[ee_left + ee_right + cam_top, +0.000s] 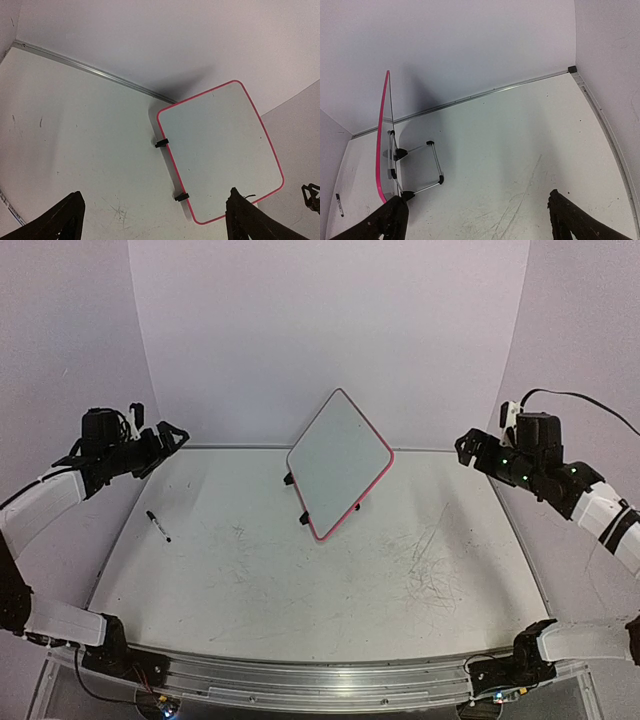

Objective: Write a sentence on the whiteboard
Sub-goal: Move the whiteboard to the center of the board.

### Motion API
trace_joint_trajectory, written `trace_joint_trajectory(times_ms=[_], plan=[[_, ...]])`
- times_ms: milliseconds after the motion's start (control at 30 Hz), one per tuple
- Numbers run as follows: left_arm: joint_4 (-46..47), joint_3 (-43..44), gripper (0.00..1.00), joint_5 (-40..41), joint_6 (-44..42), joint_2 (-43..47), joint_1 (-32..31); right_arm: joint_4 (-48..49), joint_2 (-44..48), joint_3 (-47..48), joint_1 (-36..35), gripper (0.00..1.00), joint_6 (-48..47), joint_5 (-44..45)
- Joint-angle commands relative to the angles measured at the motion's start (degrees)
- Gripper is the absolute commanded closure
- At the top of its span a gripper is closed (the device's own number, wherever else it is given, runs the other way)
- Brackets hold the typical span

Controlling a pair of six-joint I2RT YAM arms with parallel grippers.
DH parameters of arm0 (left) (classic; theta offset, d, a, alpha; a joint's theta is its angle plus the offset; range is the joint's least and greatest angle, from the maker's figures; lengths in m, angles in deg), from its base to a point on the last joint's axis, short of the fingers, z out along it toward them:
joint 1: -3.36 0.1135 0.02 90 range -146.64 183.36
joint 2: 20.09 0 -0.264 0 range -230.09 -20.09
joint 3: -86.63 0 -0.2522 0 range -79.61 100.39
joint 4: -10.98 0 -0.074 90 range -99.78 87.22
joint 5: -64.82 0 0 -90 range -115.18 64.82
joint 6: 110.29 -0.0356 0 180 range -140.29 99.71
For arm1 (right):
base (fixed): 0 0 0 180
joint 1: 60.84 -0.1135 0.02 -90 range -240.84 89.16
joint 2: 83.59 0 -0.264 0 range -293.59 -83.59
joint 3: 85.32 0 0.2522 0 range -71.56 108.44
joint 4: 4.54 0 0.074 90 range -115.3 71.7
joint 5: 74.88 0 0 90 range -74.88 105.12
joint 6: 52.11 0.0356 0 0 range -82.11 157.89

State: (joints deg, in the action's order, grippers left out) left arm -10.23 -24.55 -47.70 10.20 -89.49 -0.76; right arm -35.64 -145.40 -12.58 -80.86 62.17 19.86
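Observation:
The whiteboard [340,462] with a pink-red rim stands tilted on a wire stand at the back middle of the table. Its face is blank; no blue sentence shows. It also shows in the left wrist view [220,150] and edge-on in the right wrist view [382,150]. A black marker [158,525] lies on the table at the left, also in the right wrist view [339,204]. My left gripper [172,443] is open and empty, held high at the far left. My right gripper [468,450] is open and empty, high at the far right.
The scuffed white tabletop [330,580] carries grey scribble marks. The stand's wire leg [436,165] juts out behind the board. Purple walls close the back and sides, and a metal rail [330,680] runs along the near edge.

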Motion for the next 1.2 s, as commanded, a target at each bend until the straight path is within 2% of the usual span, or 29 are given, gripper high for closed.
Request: trace_joint_trajectory(times_ms=[0, 367, 433, 500, 633, 800, 900, 1167], plan=[[1.8, -0.2, 0.01, -1.9, 0.9, -2.0, -3.9, 1.4, -3.5, 1.1, -1.1, 0.02, 0.7, -1.1], [7.1, 0.6, 0.01, 0.1, -3.1, -12.9, -18.2, 6.4, -9.3, -0.7, -2.8, 0.02, 1.3, -8.2], [9.5, 1.8, 0.06, -0.7, -5.7, -16.9, -20.3, 6.6, -10.4, -0.6, -2.9, 0.02, 1.6, -8.7], [9.8, 4.4, 0.16, -2.9, -9.6, -20.6, -22.3, 6.5, -11.7, -0.3, -3.0, 0.02, 2.1, -9.3], [9.7, 8.5, 0.23, -4.1, -19.7, -28.0, -27.1, 6.6, -12.1, -0.8, -3.1, 0.02, 3.1, -10.1], [9.7, 12.1, 0.34, -3.4, -25.6, -35.3, -28.0, 6.7, -10.1, -2.3, -3.3, 0.02, 3.4, -10.3], [8.0, 16.1, 0.45, -3.0, -29.2, -40.1, -27.9, 6.8, -8.6, -3.4, -3.3, 0.02, 3.5, -10.1], [2.0, 24.4, 0.53, -5.1, -38.7, -50.1, -28.2, 6.8, -6.4, -4.9, -3.2, 0.02, 4.0, -9.1]])
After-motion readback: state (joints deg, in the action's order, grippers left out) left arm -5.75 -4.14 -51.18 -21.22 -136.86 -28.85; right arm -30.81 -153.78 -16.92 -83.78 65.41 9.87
